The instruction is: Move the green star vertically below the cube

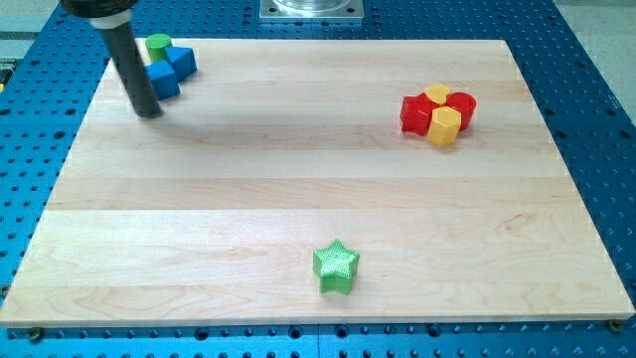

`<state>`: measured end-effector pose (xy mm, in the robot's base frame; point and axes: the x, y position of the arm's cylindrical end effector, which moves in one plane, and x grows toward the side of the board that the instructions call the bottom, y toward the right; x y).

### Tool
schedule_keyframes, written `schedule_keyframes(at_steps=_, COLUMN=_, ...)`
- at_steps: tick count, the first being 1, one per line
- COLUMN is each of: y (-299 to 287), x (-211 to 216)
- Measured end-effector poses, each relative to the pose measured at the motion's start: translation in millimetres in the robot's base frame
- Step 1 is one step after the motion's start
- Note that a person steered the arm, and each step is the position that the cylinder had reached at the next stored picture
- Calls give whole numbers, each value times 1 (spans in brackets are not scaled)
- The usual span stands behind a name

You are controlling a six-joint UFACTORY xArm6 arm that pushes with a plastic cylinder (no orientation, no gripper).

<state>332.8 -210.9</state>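
Note:
A green star (pixel 336 266) lies near the view's bottom, a little right of centre. A blue cube (pixel 163 81) sits at the top left, touching another blue block (pixel 181 61) and a green cylinder (pixel 158 46). My tip (pixel 147 109) rests on the board just left of and below the blue cube, close to it. The tip is far from the green star.
A cluster of red blocks (pixel 415 113) and yellow blocks (pixel 445 125) sits at the view's upper right. The wooden board (pixel 318 199) lies on a blue perforated table (pixel 596 119). A metal base (pixel 311 9) shows at the top centre.

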Motion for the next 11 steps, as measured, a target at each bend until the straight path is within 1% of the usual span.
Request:
schedule_keyframes(at_steps=1, y=2, x=-27)
schedule_keyframes(at_steps=2, y=1, x=-15)
schedule_keyframes(at_steps=3, y=104, x=42)
schedule_keyframes(at_steps=4, y=233, x=115)
schedule_keyframes(at_steps=5, y=273, x=221)
schedule_keyframes(at_steps=6, y=246, x=280)
schedule_keyframes(at_steps=7, y=195, x=249)
schedule_keyframes(at_steps=8, y=97, x=184)
schedule_keyframes(at_steps=9, y=43, x=111)
schedule_keyframes(at_steps=10, y=53, x=102)
schedule_keyframes(at_steps=11, y=53, x=144)
